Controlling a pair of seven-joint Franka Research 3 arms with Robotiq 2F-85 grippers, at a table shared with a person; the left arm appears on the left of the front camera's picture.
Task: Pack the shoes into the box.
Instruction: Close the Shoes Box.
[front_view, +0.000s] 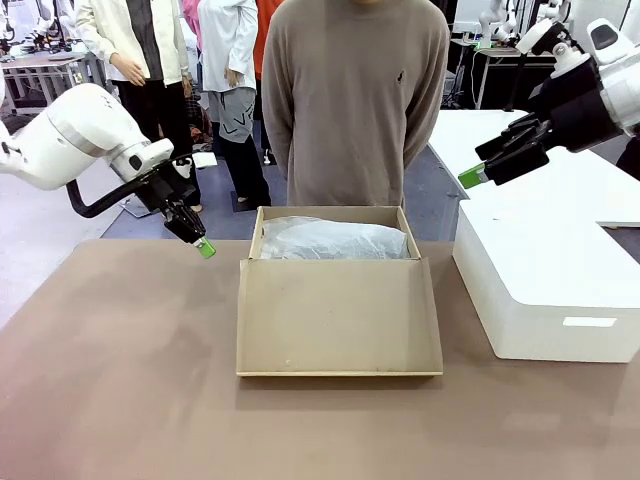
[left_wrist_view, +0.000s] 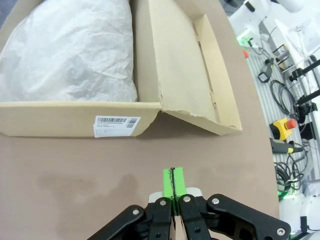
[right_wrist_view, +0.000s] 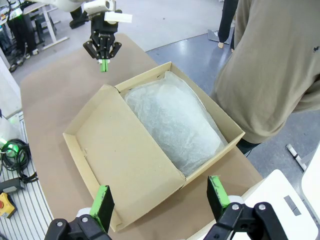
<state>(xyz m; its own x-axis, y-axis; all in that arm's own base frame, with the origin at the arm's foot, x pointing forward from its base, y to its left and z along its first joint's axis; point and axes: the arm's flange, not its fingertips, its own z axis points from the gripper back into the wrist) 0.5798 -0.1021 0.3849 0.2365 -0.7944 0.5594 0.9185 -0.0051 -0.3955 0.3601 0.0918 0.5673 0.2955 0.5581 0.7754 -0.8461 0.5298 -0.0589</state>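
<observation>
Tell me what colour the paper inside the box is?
White tissue paper, clearest in the left wrist view.

Tissue paper (front_view: 335, 240) hides everything inside the box (front_view: 340, 315).

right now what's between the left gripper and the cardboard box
Only bare table, in the left wrist view, between the shut left gripper and the box, at its labelled side.

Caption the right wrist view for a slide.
Open right hand hovering above the open box, white tissue paper covering its inside, shut left hand beyond.
</observation>
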